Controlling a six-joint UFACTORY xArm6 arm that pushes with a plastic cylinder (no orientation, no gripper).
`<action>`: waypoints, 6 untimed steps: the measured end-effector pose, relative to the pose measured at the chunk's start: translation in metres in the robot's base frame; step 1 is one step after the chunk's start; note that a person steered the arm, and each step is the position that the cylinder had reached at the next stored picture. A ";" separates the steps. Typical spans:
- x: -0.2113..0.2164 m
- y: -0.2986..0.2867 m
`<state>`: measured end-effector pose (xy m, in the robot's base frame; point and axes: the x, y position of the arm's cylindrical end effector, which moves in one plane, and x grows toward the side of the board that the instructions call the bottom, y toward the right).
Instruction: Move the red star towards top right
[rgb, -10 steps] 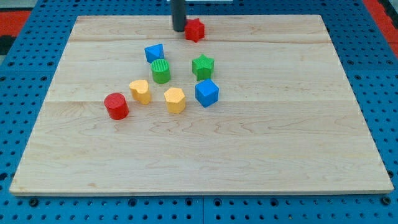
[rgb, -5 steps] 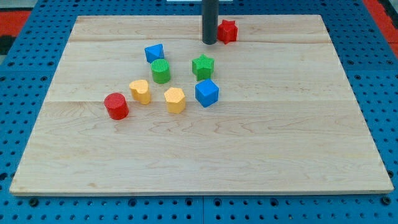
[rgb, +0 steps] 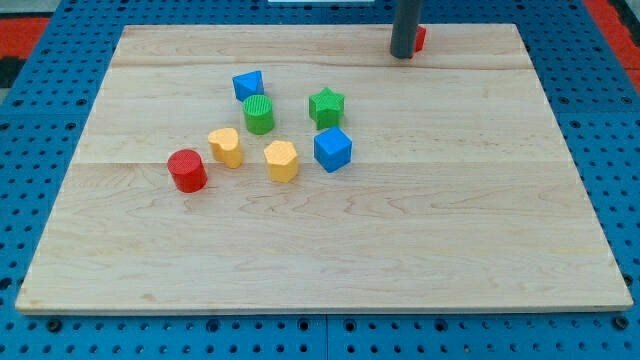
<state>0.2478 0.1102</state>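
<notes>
The red star (rgb: 420, 39) lies near the top edge of the wooden board (rgb: 480, 200), right of centre. My dark rod hides most of it; only a red sliver shows on the rod's right. My tip (rgb: 403, 56) touches the star's left side.
A cluster of blocks lies left of centre: blue triangular block (rgb: 248, 84), green cylinder (rgb: 258, 115), green star (rgb: 326, 105), blue cube (rgb: 332, 149), two yellow blocks (rgb: 225, 147) (rgb: 282, 160) and a red cylinder (rgb: 187, 170). The board's top right corner is at the view's upper right.
My tip and the red star have slid right along the top edge, from about the middle to right of centre. The star is now mostly hidden behind the rod. The other blocks have not moved.
</notes>
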 end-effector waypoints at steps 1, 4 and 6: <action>0.000 -0.026; -0.020 0.009; -0.026 0.048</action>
